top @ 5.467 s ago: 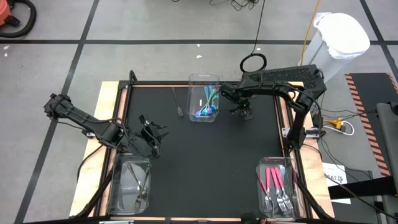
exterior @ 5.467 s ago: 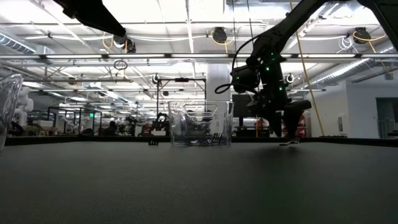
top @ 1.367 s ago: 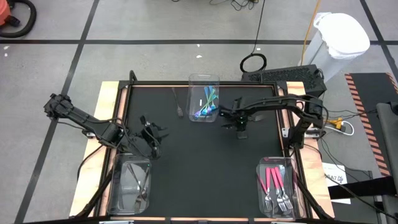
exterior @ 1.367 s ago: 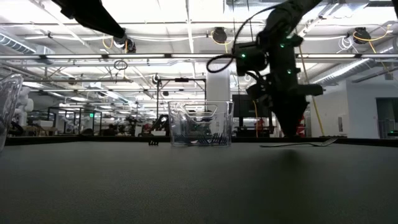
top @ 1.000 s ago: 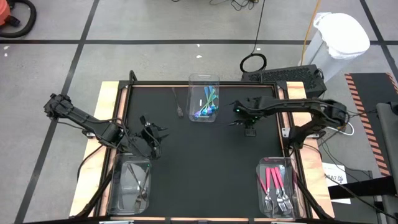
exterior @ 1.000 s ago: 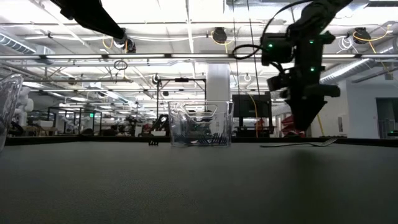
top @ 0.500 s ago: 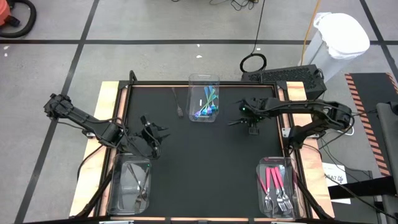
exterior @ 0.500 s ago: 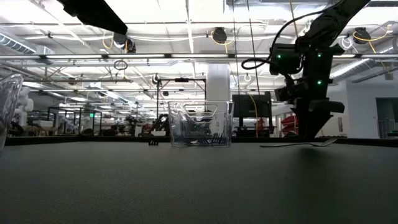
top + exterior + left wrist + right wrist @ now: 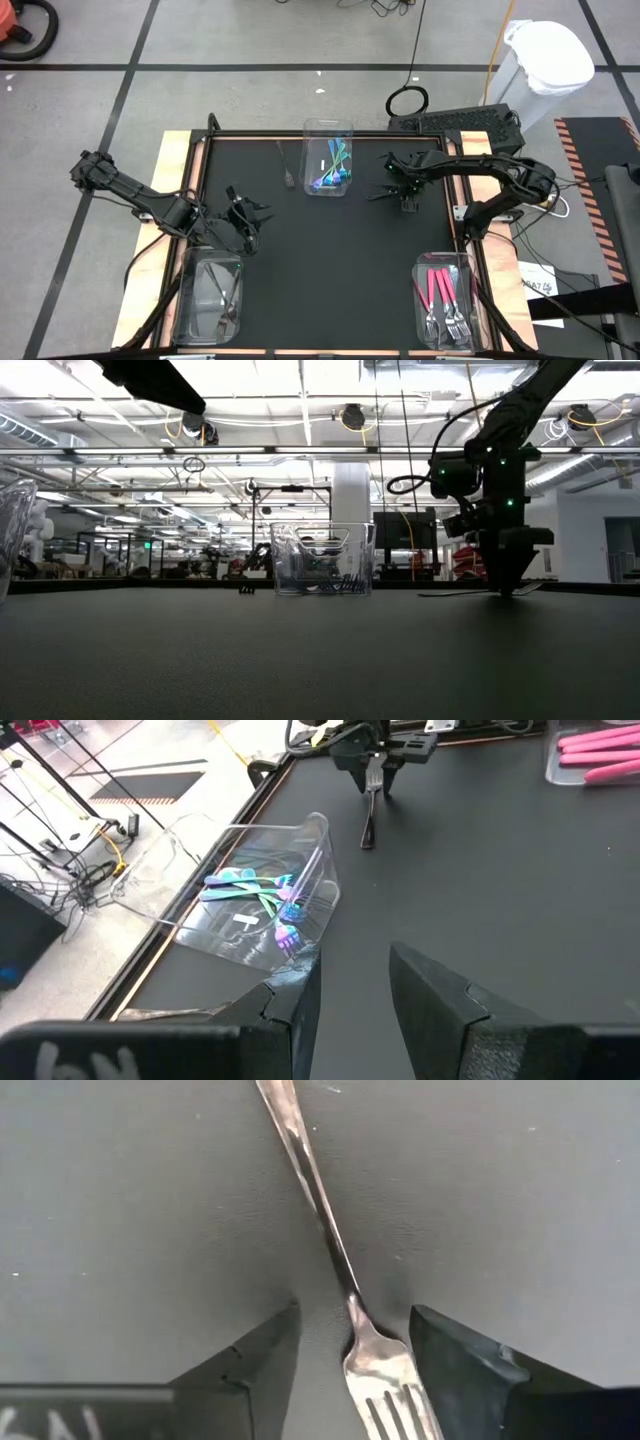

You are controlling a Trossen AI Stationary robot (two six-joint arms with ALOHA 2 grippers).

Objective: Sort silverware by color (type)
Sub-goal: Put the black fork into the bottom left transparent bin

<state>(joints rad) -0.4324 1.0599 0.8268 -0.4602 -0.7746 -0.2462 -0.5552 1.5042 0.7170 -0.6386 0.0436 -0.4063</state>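
- A clear bin (image 9: 329, 158) stands at the far middle of the bench (image 9: 330, 250); it holds teal and blue-handled utensils (image 9: 334, 168), crossed over one another — the left wrist view shows them lying on its floor.
- A second clear bin (image 9: 447, 302) sits at the near right corner, with pink-handled forks (image 9: 442, 298) in it, silver heads toward the near edge.
- A third clear bin (image 9: 208, 298) sits at the near left corner; faint glinting shapes lie inside, though what they are cannot be told.
- A dark utensil (image 9: 285, 166) lies loose on the bench just left of the far bin.
- The right end effector (image 9: 405, 196) is down at the bench, right of the far bin, its fingers (image 9: 255, 1355) apart and straddling a silver fork (image 9: 335, 1265) that lies flat on the surface. In the right wrist view the fork's neck runs between the two fingers with a gap on each side — neither touches it.
- The left end effector (image 9: 243, 218) waits above the left side of the bench, just beyond the near-left bin, fingers partly apart and holding nothing.
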